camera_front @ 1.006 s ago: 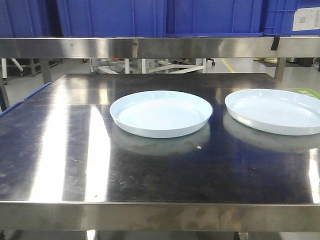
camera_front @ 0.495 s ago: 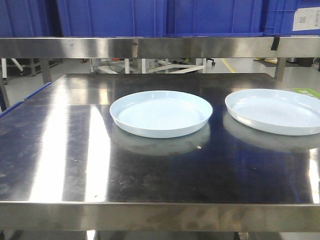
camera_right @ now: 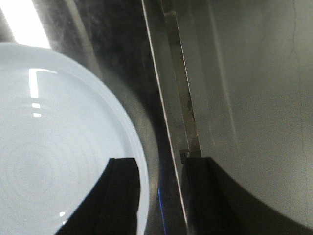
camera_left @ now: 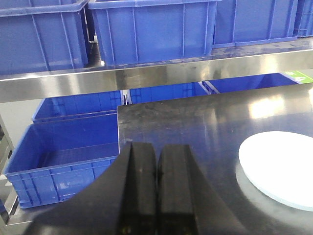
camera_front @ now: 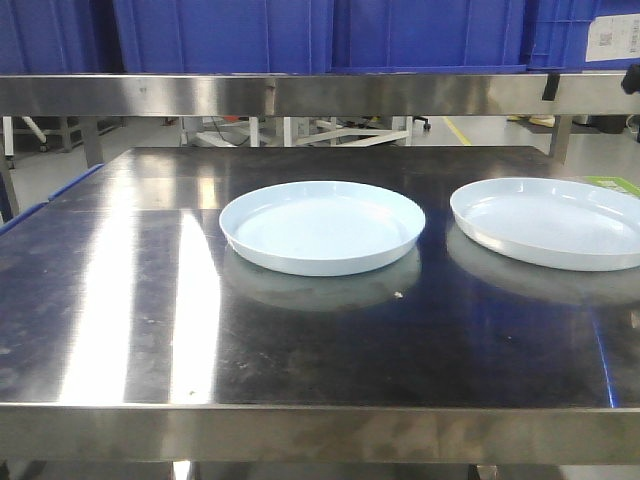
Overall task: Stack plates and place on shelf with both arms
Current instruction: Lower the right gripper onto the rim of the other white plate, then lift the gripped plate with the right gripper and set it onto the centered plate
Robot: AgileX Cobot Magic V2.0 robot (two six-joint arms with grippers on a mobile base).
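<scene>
Two pale blue-white plates lie apart on the steel table (camera_front: 150, 300): one in the middle (camera_front: 320, 228) and one at the right (camera_front: 550, 222). My left gripper (camera_left: 157, 164) is shut and empty. It hangs over the table's left end, with a plate (camera_left: 281, 169) well off to its right. My right gripper (camera_right: 159, 166) is open above the rim of the right plate (camera_right: 49, 147). One finger is over the plate, the other past the table edge (camera_right: 168, 93). A small black arm part (camera_front: 632, 78) shows at the front view's right edge.
A steel shelf rail (camera_front: 300, 95) runs above the back of the table, with blue bins (camera_front: 420, 35) on it. More blue bins (camera_left: 63, 156) stand low beside the table's left end. Grey floor (camera_right: 259, 98) lies beyond the table's right edge.
A small black arm part has come into the front view at the upper right edge. Both plates lie where they were.
</scene>
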